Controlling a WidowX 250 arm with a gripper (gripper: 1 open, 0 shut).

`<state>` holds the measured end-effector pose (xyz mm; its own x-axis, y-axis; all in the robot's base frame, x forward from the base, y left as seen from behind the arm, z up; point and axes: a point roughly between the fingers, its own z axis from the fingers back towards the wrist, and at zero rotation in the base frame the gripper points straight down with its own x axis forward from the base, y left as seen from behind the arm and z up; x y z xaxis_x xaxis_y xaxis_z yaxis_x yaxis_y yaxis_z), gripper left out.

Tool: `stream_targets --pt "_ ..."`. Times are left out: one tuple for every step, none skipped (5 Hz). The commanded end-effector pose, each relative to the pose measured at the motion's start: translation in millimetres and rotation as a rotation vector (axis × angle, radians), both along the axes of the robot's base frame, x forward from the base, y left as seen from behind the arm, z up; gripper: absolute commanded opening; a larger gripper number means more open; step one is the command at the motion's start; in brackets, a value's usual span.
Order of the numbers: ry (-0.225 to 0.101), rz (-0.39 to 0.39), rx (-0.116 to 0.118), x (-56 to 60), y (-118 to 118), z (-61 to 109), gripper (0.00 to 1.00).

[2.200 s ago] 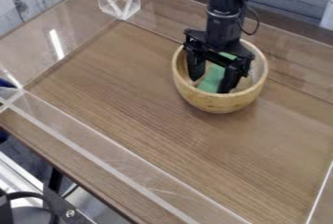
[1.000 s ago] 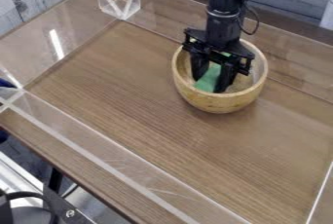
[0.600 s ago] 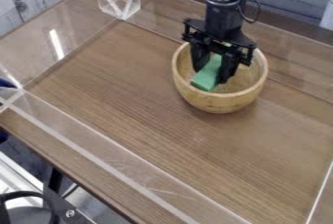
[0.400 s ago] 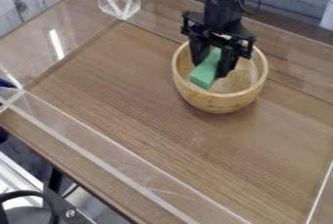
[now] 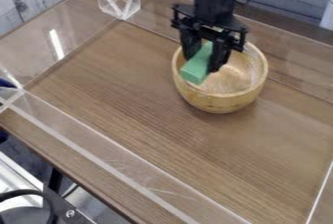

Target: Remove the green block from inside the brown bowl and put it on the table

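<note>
The green block (image 5: 197, 66) is a small bright green bar, held upright between the fingers of my gripper (image 5: 204, 60), which is shut on it. It hangs above the left part of the brown bowl (image 5: 224, 92), a round light wooden bowl on the table (image 5: 117, 101). The block's lower end is level with the bowl's left rim in this view. My black arm comes down from the top of the picture, with the gripper pointing down.
Low clear acrylic walls (image 5: 78, 135) run round the wood-grain tabletop. A clear folded acrylic piece (image 5: 120, 1) stands at the back left corner. Bare table stretches left of and in front of the bowl.
My gripper has risen out of the bowl with the green block in it and shifted a little to the left. The bowl has stayed in place.
</note>
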<state>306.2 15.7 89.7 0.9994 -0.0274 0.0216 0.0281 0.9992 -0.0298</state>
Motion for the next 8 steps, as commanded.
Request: stream_targets --pt "-0.049 0.024 0.022 -4.6 15.9 15.8 0.00" --pt "-0.019 0.048 0.034 -16.7 29.0 4.3 0.00" --pt "0.011 0.065 0.049 -29.1 41.0 -11.0 0.00" --pt "0.039 0.071 0.065 -42.1 50.5 -28.9 0.00" --pt "0.064 0.065 0.075 -56.4 58.2 -46.8 0.00" --pt "0.050 0.049 0.058 -37.7 43.0 -41.8 0.00" --pt "0.044 0.042 0.043 -35.5 38.7 -38.4 0.00" --pt "0.043 0.038 0.034 -35.6 36.2 -35.7 0.00"
